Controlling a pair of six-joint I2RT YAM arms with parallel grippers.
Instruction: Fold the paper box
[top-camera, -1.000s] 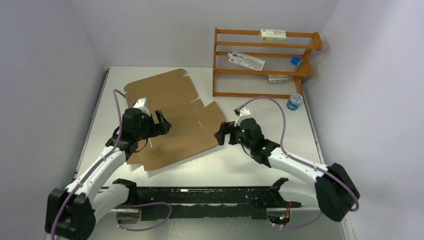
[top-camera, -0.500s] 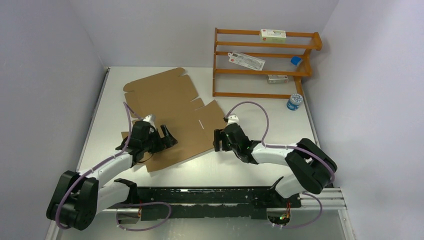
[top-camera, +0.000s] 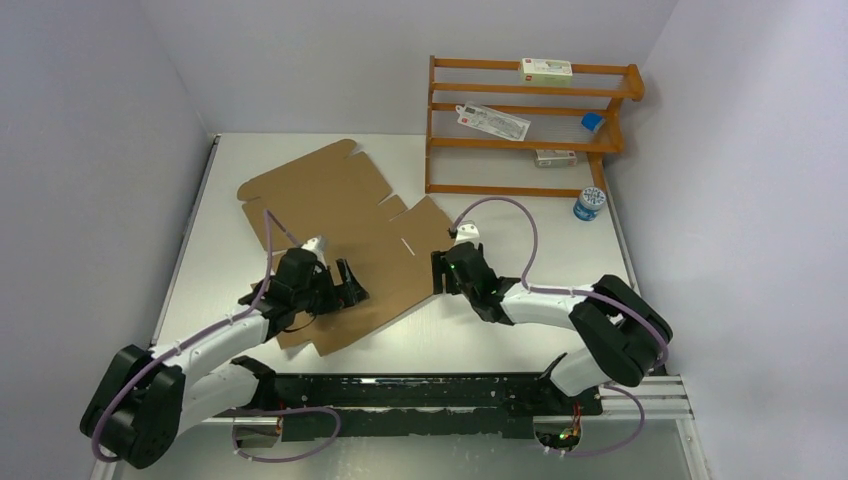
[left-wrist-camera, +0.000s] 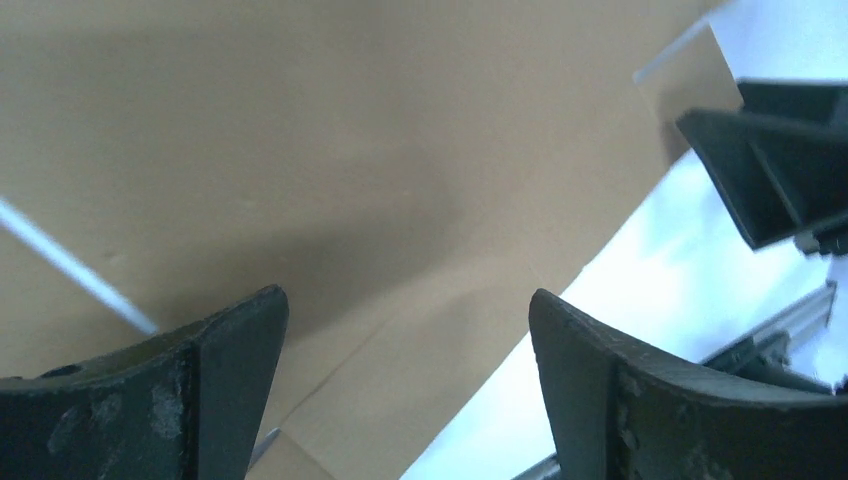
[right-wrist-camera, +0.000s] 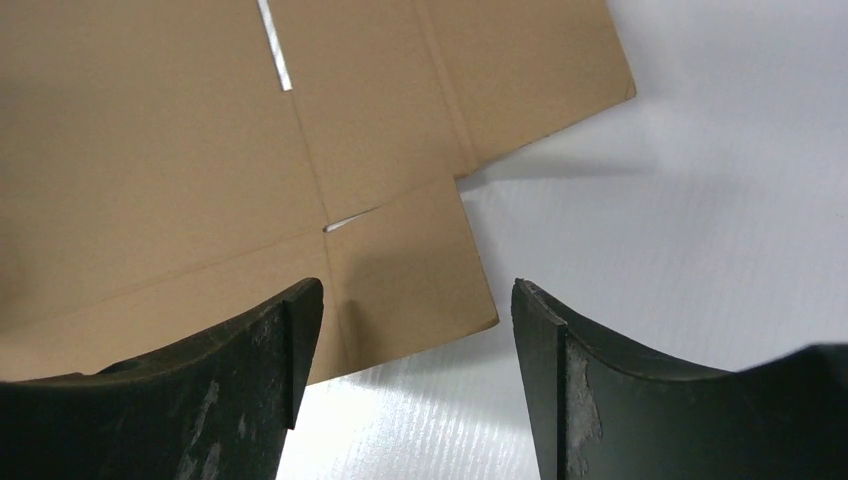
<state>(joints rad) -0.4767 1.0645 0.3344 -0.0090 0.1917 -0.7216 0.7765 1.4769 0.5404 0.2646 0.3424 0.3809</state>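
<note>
Arms first, nearest: both have come in low over the last sec. The left gripper (top-camera: 347, 288) has slid toward the near-right and now sits over the near part of the paper box (top-camera: 340, 215). The right gripper (top-camera: 440, 272) has stayed at the sheet's right edge, w/ its elbow now folded back toward the base. The sheet itself has shifted a bit; its far-left corner sits further left than before. Judgement: that's setup for a first fold, not the fold itself, since the sheet lies flat and no flap is up yet. Pose: left arm stretched low along the table (top-camera: 560, 260), forearm near flat, wrist aimed at the right gripper. Left wrist view shows its jaws spread wide, nothing between them, just brown board (left-wrist-camera: 350, 150) below and the other gripper at top right. Right wrist view shows the right gripper (right-wrist-camera: 415, 300) w/ jaws apart, narrower than a sec ago, poised over a small corner flap (right-wrist-camera: 410, 270) by a slit; no pinch on the board that I can see. Further out, the box spreads across the left-centre of the table, its far flaps toward the back wall. At the back right stands a wooden rack (top-camera: 530, 125) w/ small white cartons (top-camera: 546, 70), and a blue-lidded jar (top-camera: 589, 205) just beside its foot, well apart from the work.
</note>
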